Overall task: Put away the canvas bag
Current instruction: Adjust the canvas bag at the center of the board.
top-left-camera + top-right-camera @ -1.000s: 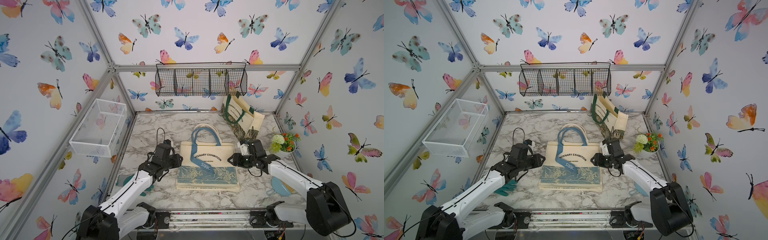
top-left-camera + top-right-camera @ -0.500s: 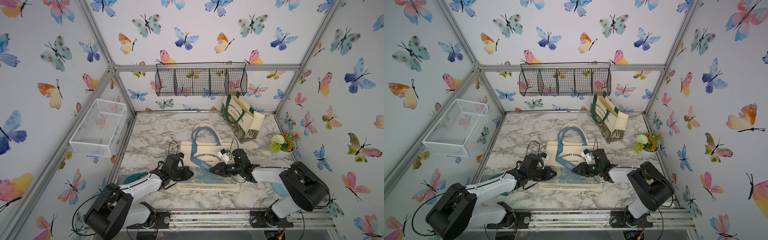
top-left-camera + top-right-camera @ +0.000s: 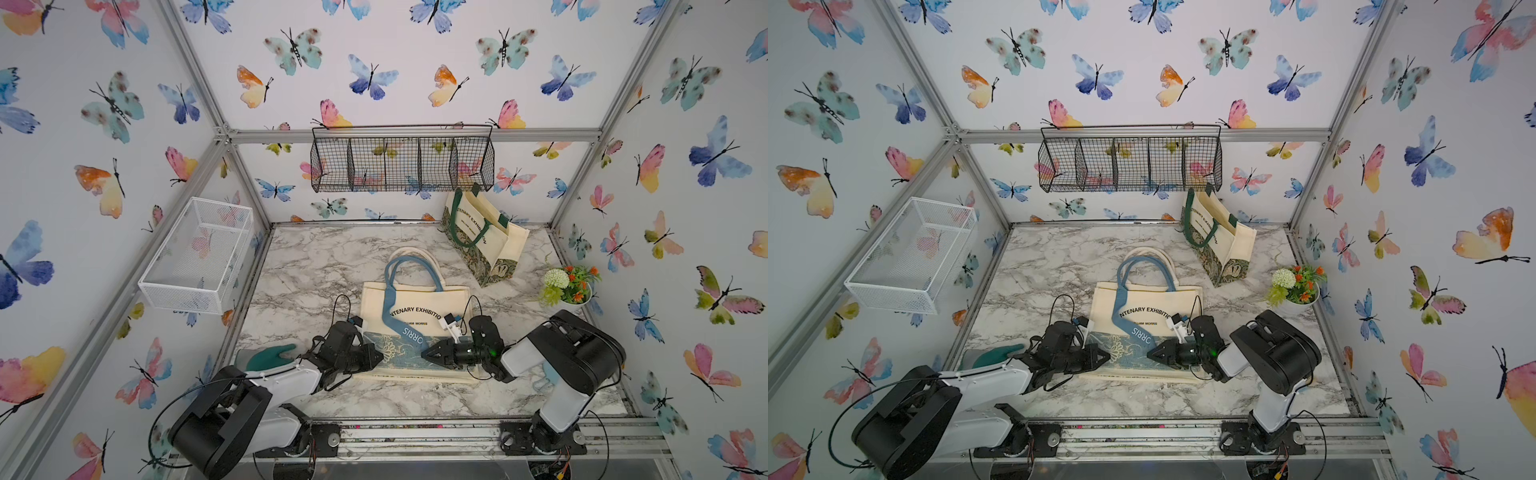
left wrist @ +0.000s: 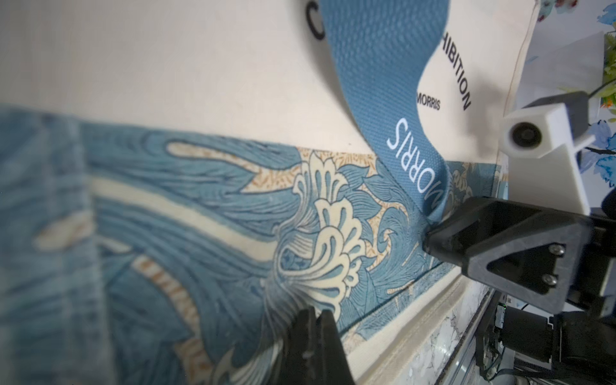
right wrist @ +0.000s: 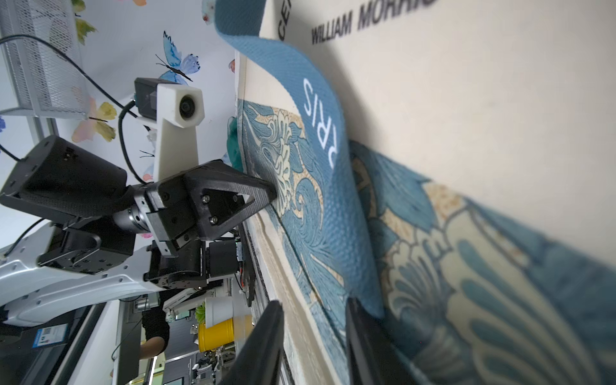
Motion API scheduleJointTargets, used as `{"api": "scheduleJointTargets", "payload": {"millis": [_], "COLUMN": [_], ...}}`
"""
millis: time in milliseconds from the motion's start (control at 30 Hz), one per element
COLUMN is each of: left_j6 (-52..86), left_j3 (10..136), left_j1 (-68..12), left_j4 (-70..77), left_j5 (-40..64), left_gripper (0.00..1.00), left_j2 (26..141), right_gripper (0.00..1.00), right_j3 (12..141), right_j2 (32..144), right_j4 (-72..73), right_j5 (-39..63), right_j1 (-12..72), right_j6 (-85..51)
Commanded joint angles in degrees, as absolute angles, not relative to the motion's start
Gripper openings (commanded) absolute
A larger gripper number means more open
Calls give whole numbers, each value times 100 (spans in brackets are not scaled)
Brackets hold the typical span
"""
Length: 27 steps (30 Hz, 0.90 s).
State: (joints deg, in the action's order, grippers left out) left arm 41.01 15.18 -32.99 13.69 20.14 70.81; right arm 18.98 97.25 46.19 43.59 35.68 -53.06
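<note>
Canvas bag [image 3: 415, 299] below open right fingers [image 5: 266, 343]

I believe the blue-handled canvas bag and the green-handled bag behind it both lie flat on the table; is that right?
No: only the blue-handled canvas bag lies flat on the table; the green-handled bag stands upright, as both top views show.

I found both top views bright, light even and diffuse; faint soft shadows on desk [image 3: 316, 266]. Wide-angle stretch toward corners. In left wrist view, canvas bag [image 4: 166, 50] blurred close to lens, sharp around blue strap [image 4: 383, 66]. Right wrist view: near print soft, strap cast shadow.
</note>
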Motion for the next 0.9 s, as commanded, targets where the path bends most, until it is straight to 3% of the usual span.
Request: {"api": "scheduleJointTargets", "payload": {"millis": [0,100,367,600,767,867], "left_j6": [4342,4368,4229,4021,3611,3647], "left_j3": [1300,1326,1845,2838,3441,3314], "left_j1": [-3279,-3279,-3228,-3139,-3044,-3015], "left_j4": [279,183,-362,-450,-738,-852], "left_j5": [1191,1166,1219,875,1040,637], "left_gripper": [5,5,4,20,6,0], "left_j2": [6994,6939,6166,5900,7142,7673], "right_gripper": [43,49,51,47,47,47], "right_j3": [1859,1988,3148,4374,4781,4667], "right_j2": [9271,8449,6736,6350,6805,6809], "right_j4": [1899,674,-1539,-2077,-2237,-2070], "right_j5": [3083,2226,845,290,527,633], "right_j1": [3503,3361,3244,3209,3208,3204], "right_j6": [-4769,-4594,-3743,-3341,-3300,-3403]}}
